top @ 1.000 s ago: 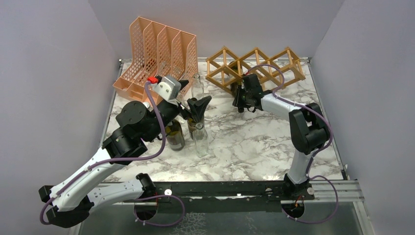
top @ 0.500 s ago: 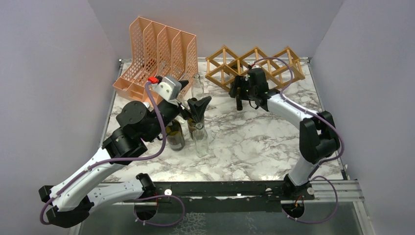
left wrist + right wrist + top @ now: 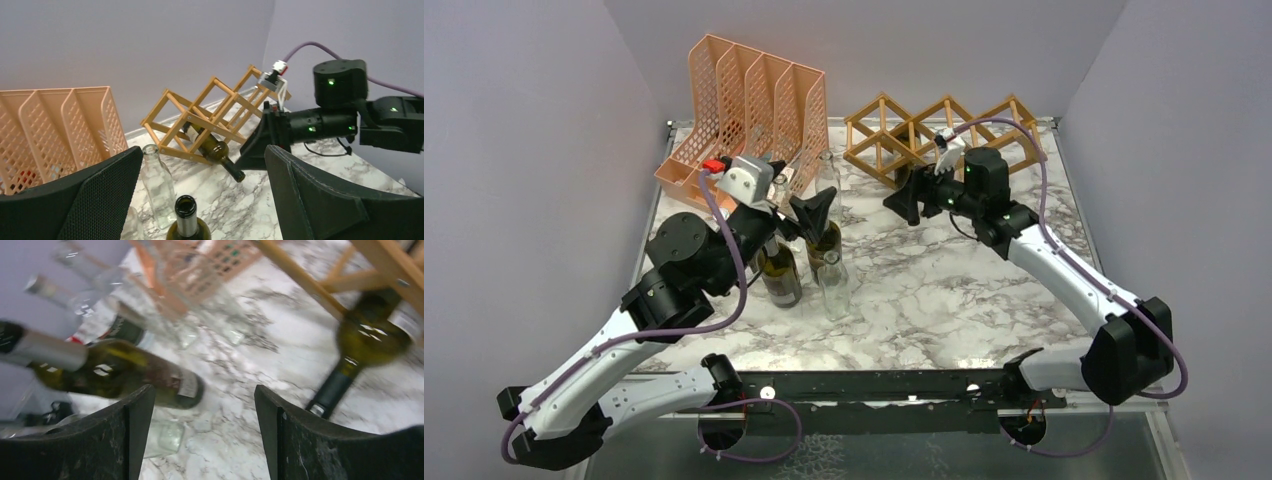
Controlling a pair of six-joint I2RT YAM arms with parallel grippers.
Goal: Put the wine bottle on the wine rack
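The tan wooden wine rack (image 3: pixel 944 130) stands at the back of the marble table. A dark green wine bottle (image 3: pixel 212 147) lies in one of its lower cells (image 3: pixel 200 112), neck sticking out toward the front. My right gripper (image 3: pixel 902 205) is open just in front of the rack, holding nothing. In the right wrist view that bottle (image 3: pixel 372 340) is to the right, outside the right gripper (image 3: pixel 202 392). My left gripper (image 3: pixel 794 195) is open above a cluster of standing bottles. In its wrist view a green bottle's mouth (image 3: pixel 186 207) sits below the left gripper (image 3: pixel 202 152).
A peach mesh file organizer (image 3: pixel 744 110) stands at the back left. Two green bottles (image 3: pixel 779 270) (image 3: pixel 824 240) and clear glass bottles (image 3: pixel 832 285) (image 3: pixel 827 175) stand left of centre. Grey walls close in the table's left, back and right sides.
My right gripper has opened and drawn back from the rack, its arm swinging out to the right. The bottle stays in the rack. My left arm shifted slightly left.
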